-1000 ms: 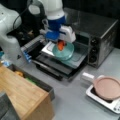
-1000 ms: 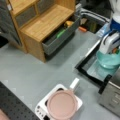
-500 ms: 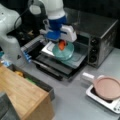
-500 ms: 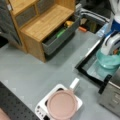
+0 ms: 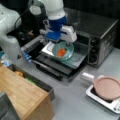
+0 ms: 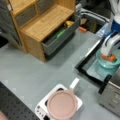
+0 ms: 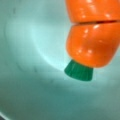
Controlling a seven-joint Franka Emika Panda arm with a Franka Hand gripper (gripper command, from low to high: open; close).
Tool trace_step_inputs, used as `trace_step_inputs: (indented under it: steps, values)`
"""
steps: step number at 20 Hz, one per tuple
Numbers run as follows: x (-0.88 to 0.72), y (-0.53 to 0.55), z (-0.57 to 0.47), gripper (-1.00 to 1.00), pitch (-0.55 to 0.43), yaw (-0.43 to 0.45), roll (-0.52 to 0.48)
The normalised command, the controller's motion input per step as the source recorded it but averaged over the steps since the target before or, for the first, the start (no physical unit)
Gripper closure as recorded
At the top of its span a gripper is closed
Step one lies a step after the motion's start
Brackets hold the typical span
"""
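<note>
Hovering end effector (image 5: 60, 41) over teal bowl (image 5: 68, 53) | toy carrot (image 5: 61, 52) inside | grip state: opening

— Are we reading any lettering on the toaster oven (image 5: 100, 37), near its knobs, in a front view?

— We are finding none; the panel is showing dark dials only, and no marks on it are coming out as words or numbers.

— And the white hotplate (image 6: 41, 110) under the pink pan (image 6: 62, 105); are we making out a brand?

— We are seeing small dark spots on its front edge; we are not reading them as text; the wooden cabinet (image 6: 42, 25) and the wrist view are giving us no label either.
</note>
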Motion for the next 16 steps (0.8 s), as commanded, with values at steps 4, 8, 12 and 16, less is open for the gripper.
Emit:
trace_step_inputs:
  steps: [4, 8, 12, 16]
  values:
    - [0.01, -0.03, -0.01, -1.0, 0.013, 0.014, 0.131]
    - [0.05, -0.03, 0.01, -1.0, 0.016, 0.029, 0.133]
    - [0.07, -0.03, 0.02, -1.0, 0.032, 0.105, 0.093]
    - [0.08, -0.07, 0.08, -1.0, 0.032, 0.259, 0.07]
